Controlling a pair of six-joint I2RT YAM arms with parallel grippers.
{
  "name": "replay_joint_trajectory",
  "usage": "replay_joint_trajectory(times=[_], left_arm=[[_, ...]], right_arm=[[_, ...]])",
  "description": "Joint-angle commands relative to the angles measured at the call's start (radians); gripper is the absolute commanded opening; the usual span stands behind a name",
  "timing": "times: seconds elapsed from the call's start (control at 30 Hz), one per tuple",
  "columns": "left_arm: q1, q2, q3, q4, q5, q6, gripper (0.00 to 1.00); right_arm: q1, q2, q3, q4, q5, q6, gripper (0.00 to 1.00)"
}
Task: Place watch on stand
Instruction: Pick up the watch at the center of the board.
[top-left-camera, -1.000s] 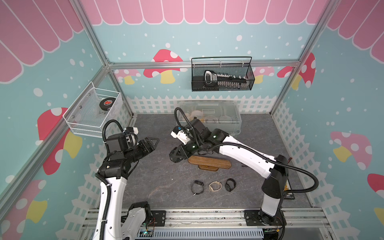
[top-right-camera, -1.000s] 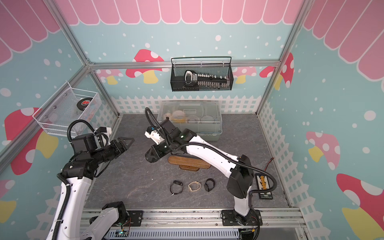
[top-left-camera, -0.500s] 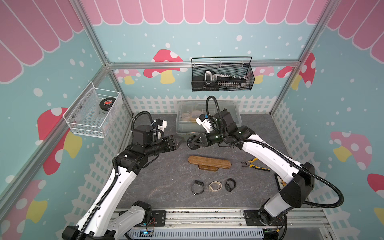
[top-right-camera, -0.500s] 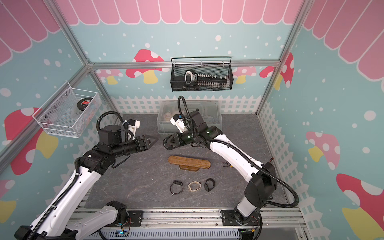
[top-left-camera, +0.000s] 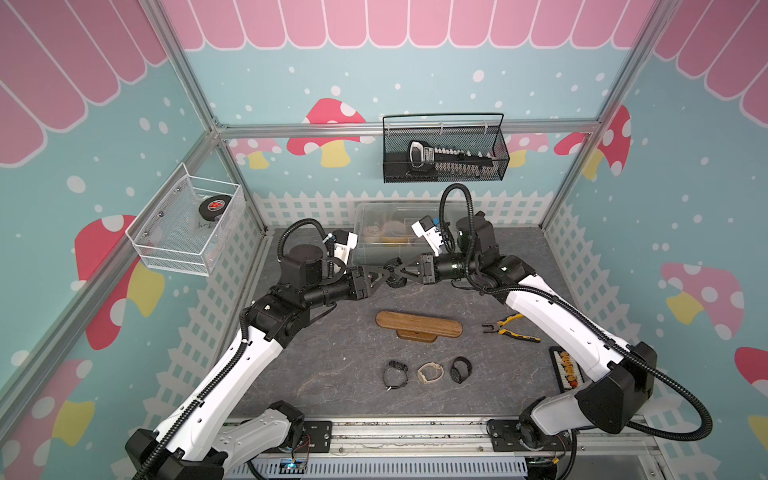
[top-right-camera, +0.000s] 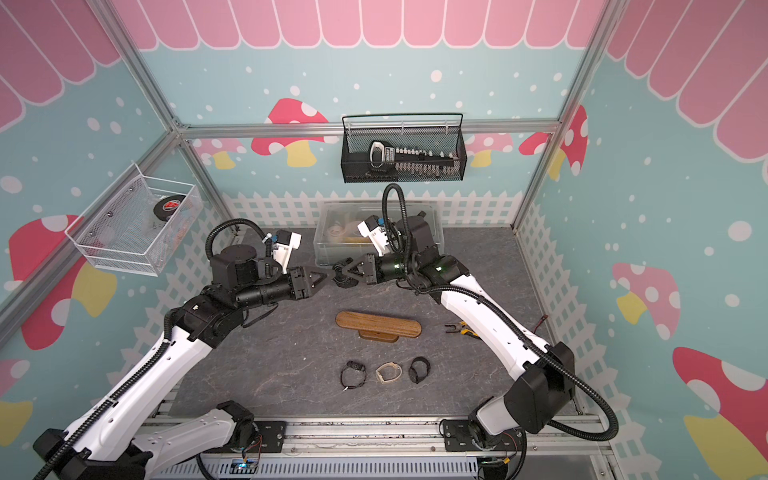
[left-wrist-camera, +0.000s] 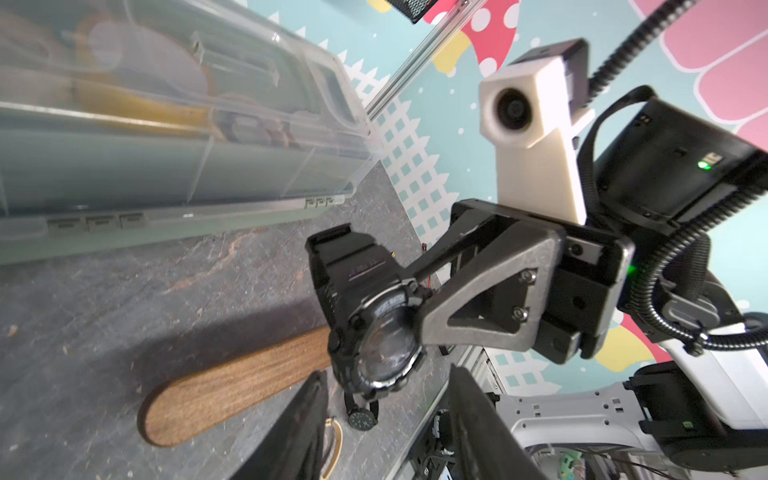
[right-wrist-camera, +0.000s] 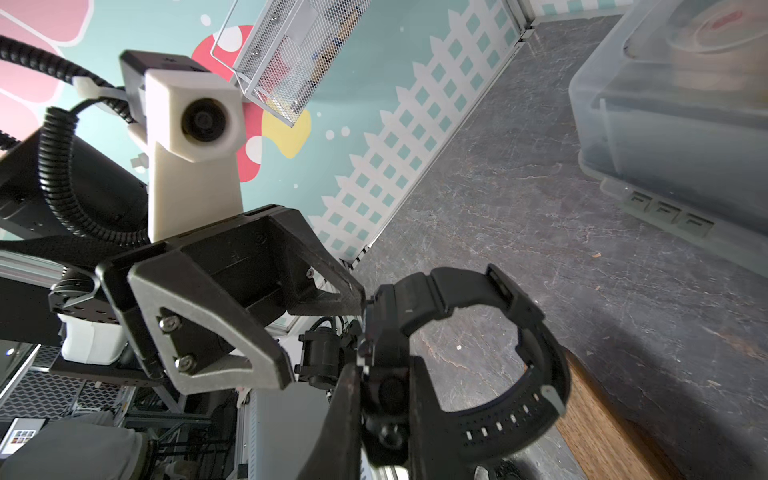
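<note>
Nearest the front rail, on the near side of the stand, three loose watches lie in a close row on the dark grey stone-patterned mat (top-left-camera: 324, 374). They are a thin black strap watch (top-left-camera: 395, 374), a beige buckled watch (top-left-camera: 430, 371) and a chunky black watch (top-left-camera: 461, 369). None of them touches the stand.

The stand (top-left-camera: 419, 324) is a long flat brown wooden bar with rounded ends on a small oval wooden base, resting mid-mat. Off its right end, apart from it, lie yellow-and-black-handled pliers (top-left-camera: 511, 328).

Beyond the stand and raised off the mat, the two grippers meet tip to tip. The right gripper (top-right-camera: 344, 270) has its fingers clamped tight on the case of a bulky black round-faced watch (left-wrist-camera: 386, 345) with a looped resin strap. This watch hangs in the air past the stand's left end, clear of the wood and not yet on it.

The left gripper (top-right-camera: 323, 277) has its fingers part-way apart, bracketing that case. In the right wrist view one fingertip (right-wrist-camera: 357, 297) touches the strap's root. In the left wrist view a sliver of mat shows between the case and the other finger.

Farther behind the stand a clear plastic lidded box (top-left-camera: 374, 245) sits against the white picket trim. On the back wall above it hangs a black wire-mesh basket (top-left-camera: 399, 174). On the left wall hangs a white wire basket (top-left-camera: 166, 249) holding a black puck-shaped disc (top-left-camera: 214, 204) with a red label.
</note>
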Motion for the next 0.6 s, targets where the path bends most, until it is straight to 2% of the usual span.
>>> replay_joint_trajectory(times=[0.0,0.57], left_arm=[[-0.007,0.012,0.018,0.067,0.049,-0.034,0.41],[-0.012,0.017,0.030,0.071,0.050,-0.028,0.37]], right_arm=[[-0.006,-0.029,-0.010,0.078,-0.052,0.053,0.00],[-0.045,-0.065,-0.022,0.152,-0.109,0.134,0.00]])
